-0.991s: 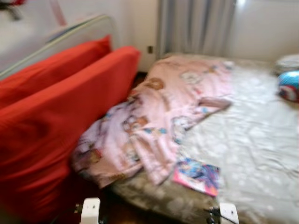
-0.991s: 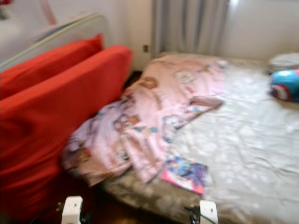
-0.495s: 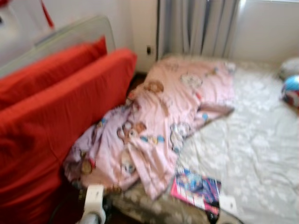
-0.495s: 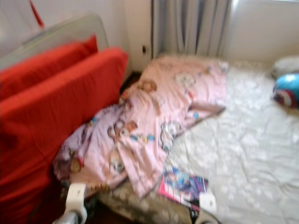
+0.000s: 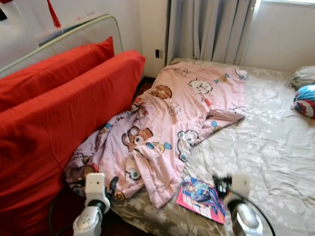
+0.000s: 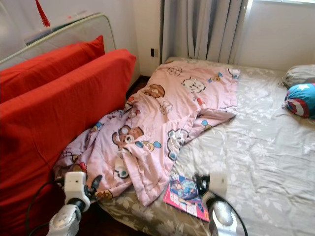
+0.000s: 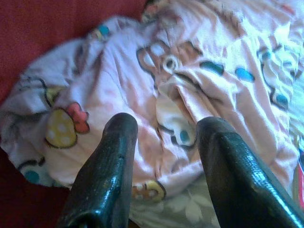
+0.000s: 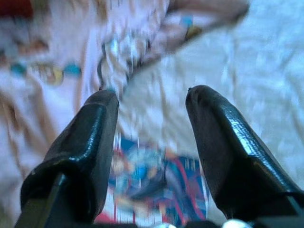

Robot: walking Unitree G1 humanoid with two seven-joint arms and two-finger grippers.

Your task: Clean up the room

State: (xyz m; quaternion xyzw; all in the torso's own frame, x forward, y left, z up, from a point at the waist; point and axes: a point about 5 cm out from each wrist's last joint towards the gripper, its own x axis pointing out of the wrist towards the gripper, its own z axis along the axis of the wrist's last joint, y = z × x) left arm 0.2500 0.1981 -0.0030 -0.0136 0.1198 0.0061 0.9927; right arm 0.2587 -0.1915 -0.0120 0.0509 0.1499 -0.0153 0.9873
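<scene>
- Barely started: pink blanket (image 5: 167,128) is lying crumpled across the bed (image 5: 266,147), magazine (image 5: 202,197) sitting near the edge.
- Left pincer (image 7: 164,142) and right pincer (image 8: 152,123) are hovering released, gripping nothing.

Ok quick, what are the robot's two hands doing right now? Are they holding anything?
Left gripper: open, holding nothing, above the pink blanket.
Right gripper: open, holding nothing, above the colourful book.
</scene>
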